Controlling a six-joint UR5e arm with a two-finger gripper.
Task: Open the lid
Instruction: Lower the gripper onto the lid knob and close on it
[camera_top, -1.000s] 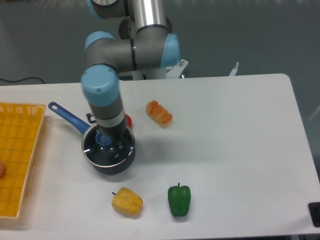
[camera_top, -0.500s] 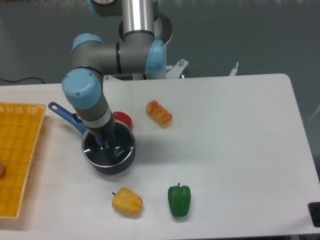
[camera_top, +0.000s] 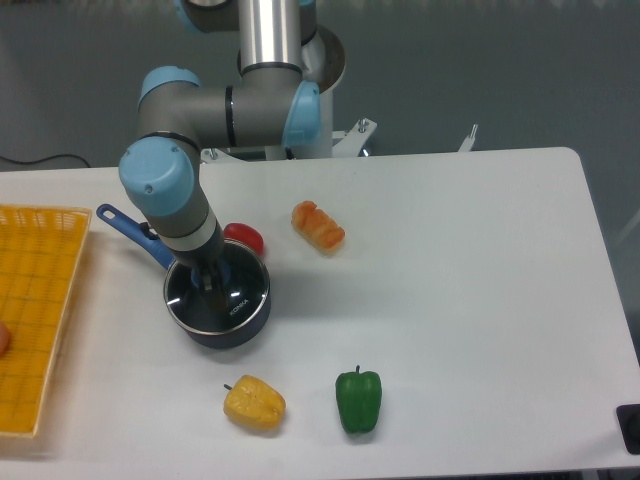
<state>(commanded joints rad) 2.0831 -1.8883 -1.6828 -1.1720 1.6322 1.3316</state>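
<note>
The lid (camera_top: 235, 303) is a clear glass disc with a silver rim and small white lettering. It lies on the dark blue saucepan (camera_top: 217, 330), whose long handle (camera_top: 125, 229) points up and left. My gripper (camera_top: 208, 281) hangs straight down over the lid's centre, where the blue knob sits. The arm's wrist hides the fingers and most of the knob, so I cannot tell whether the jaws are open or shut on it.
A red object (camera_top: 245, 237) lies just behind the saucepan. An orange piece of food (camera_top: 318, 226) lies to the right of it. A yellow pepper (camera_top: 254, 403) and a green pepper (camera_top: 358, 399) lie near the front edge. A yellow basket (camera_top: 35, 310) stands at the left.
The arm's wrist has shifted left over the saucepan, uncovering the red object behind it. The lid stays on the saucepan; its lettering now shows.
</note>
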